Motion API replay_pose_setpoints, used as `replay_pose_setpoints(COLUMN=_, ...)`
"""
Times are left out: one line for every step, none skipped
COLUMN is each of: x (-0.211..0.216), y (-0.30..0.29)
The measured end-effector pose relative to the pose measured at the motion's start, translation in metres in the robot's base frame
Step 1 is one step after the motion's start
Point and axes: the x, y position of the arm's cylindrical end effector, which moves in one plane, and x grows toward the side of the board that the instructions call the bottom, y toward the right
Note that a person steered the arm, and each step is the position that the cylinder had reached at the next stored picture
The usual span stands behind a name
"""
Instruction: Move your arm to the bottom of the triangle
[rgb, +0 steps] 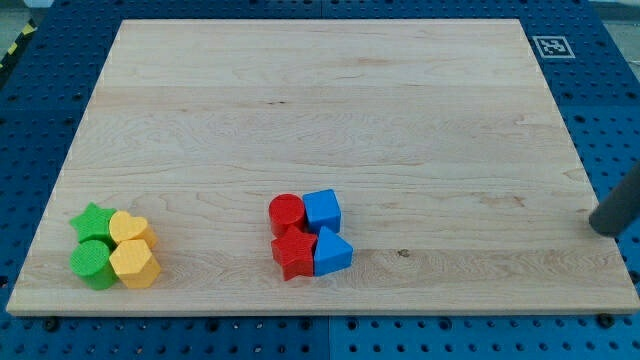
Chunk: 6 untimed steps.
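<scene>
Looking across the wooden desk (330, 110), my tip (604, 226) sits at the view's far right, just at the desk's right-hand edge where the wood meets the blue pegboard (600, 100). Only the lowest stretch of the dark rod shows, slanting in from the right border. It is a plain rod end, touching no block and holding nothing.

The blue triangle (334, 252) lies well to the left of my tip and slightly lower in the view, with a long stretch of bare wood between them. It belongs to a tight cluster of four. A blue cube (322, 210) sits just above it, a red block (294, 254) of uncertain, star-like shape presses against its left side, and a red cylinder (286, 213) stands above that red block, beside the cube.

Much farther left of my tip, near the desk's lower left corner, is a second huddle: a green star (92, 220), a green cylinder (93, 263) below it, a yellow block (129, 228) whose shape is hard to read, and a yellow hexagon (135, 265). All four touch their neighbours.

Above my tip, at the desk's upper right corner, a black-and-white marker tag (551, 46) sits.
</scene>
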Motion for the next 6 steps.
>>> replay_pose_setpoints(x=0.039, y=-0.029)
replay_pose_setpoints(x=0.050, y=-0.097)
replay_pose_setpoints(x=0.061, y=-0.168)
replay_pose_setpoints(x=0.064, y=-0.178)
replay_pose_setpoints(x=0.064, y=-0.224)
replay_pose_setpoints(x=0.064, y=-0.279)
